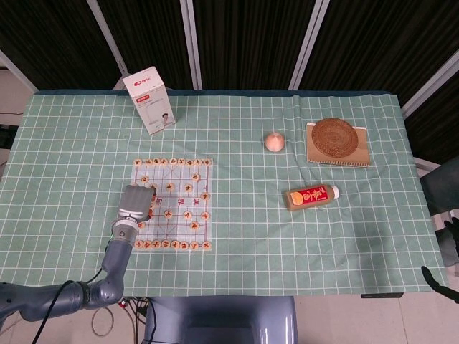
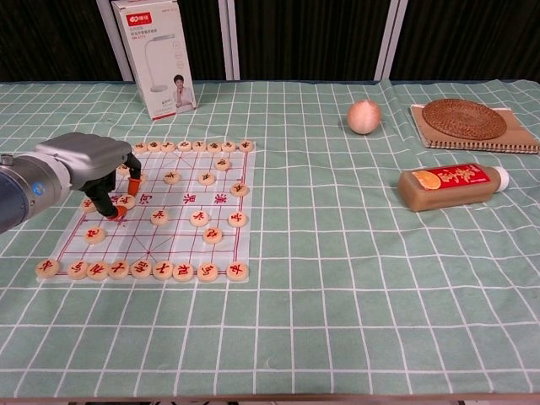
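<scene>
A Chinese chess board [image 1: 159, 195] [image 2: 179, 234] lies on the green checked cloth, left of centre, with several round wooden pieces on it. My left hand [image 1: 135, 201] [image 2: 83, 163] hangs over the board's left side. Its orange-tipped fingers [image 2: 112, 211] curl down around one chess piece [image 2: 126, 201] and pinch it at board level. My right hand [image 1: 451, 238] shows only as dark fingers at the right edge of the head view, off the table; how its fingers lie is unclear.
A white lamp box [image 1: 150, 100] [image 2: 156, 55] stands behind the board. A peach-coloured ball [image 1: 275, 141] [image 2: 364, 116] sits mid-table. At the right are a woven coaster [image 1: 336, 137] [image 2: 464, 118] on a notebook, and a lying bottle [image 1: 310, 196] [image 2: 451, 186].
</scene>
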`<state>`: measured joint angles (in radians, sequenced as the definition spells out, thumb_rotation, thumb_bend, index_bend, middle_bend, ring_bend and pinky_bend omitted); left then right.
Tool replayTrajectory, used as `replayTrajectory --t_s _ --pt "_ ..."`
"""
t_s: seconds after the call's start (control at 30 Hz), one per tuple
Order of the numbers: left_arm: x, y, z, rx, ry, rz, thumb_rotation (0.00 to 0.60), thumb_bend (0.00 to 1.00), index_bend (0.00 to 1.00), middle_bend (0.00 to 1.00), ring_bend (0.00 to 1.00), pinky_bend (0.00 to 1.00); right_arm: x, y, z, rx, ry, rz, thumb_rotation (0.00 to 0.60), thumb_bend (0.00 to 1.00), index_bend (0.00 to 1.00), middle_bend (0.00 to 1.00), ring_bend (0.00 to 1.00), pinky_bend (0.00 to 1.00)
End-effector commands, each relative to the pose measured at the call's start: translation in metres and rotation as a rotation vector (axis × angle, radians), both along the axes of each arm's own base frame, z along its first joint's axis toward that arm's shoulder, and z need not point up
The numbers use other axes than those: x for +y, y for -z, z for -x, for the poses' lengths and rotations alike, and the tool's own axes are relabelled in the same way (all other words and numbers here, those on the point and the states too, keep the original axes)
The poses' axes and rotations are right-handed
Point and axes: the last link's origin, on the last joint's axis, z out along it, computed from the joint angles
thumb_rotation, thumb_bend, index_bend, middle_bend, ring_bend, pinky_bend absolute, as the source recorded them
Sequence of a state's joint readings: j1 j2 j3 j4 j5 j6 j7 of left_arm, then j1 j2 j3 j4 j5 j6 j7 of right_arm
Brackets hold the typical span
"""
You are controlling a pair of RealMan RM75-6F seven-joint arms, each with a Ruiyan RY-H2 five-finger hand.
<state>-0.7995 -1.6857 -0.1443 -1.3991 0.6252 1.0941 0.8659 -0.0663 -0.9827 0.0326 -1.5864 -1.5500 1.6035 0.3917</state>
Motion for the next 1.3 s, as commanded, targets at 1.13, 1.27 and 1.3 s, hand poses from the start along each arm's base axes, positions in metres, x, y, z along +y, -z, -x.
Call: replayTrajectory --t_s 1.13,1.27,1.3 --pt "-0.007 -0.050 -0.007 -0.157 0.033 -0.095 0.600 0.24 0.35 0.99 0.95 0.99 0.000 0.000 0.000 0.015 0.001 0.007 0.600 0.37 0.00 0.00 0.00 0.00" --pt "-0.022 -0.082 -0.005 -0.242 0.062 -0.148 0.600 0.23 0.27 0.75 0.73 0.79 0.001 -0.001 0.000 0.033 -0.005 0.010 0.600 0.37 0.00 0.00 0.00 0.00" --pt "-0.028 -0.090 -0.002 -0.259 0.067 -0.159 0.600 0.23 0.23 0.68 0.66 0.73 0.000 -0.001 0.000 0.050 -0.006 0.014 0.600 0.37 0.00 0.00 0.00 0.00"
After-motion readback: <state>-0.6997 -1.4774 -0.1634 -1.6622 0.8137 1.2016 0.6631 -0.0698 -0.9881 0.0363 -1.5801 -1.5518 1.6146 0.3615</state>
